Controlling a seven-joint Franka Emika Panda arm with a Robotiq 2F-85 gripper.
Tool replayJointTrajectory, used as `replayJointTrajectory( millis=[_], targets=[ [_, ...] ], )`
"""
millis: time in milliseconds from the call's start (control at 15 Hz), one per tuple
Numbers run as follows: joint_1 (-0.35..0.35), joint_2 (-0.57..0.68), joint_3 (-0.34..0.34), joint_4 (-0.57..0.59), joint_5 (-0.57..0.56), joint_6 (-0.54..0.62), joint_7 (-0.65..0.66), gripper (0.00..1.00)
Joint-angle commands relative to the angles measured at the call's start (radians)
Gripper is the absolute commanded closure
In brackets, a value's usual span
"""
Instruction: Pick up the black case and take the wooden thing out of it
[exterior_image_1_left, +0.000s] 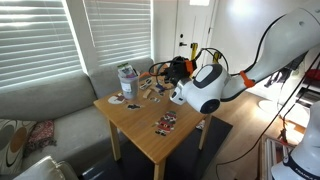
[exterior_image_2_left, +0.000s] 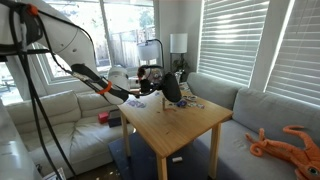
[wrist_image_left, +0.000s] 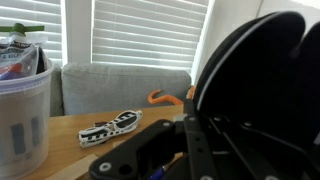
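Okay, gripper (exterior_image_2_left: 163, 80) pinched tight on the case (exterior_image_2_left: 172, 90), held clear above the tabletop (exterior_image_2_left: 187, 126), cup (exterior_image_1_left: 127, 82) nearby. Looks light, stiff shell, smooth, prob. slippery. Best hold: across the body, grey edge (wrist_image_left: 190, 95) left free for opening.

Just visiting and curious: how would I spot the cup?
Look at the small wooden table beside the grey sofa. The cup stands near the edge closest to the sofa. It is the only tall, pale, upright thing there; its neighbours lie flat.
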Motion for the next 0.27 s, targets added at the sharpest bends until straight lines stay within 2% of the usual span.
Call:
replayJointTrajectory(
  millis=[0,200],
  targets=[
    [-0.004,0.002,0.005,0.001,0.001,-0.002,0.000,0.95],
    [-0.004,0.007,0.005,0.001,0.001,-0.002,0.000,0.95]
  ],
)
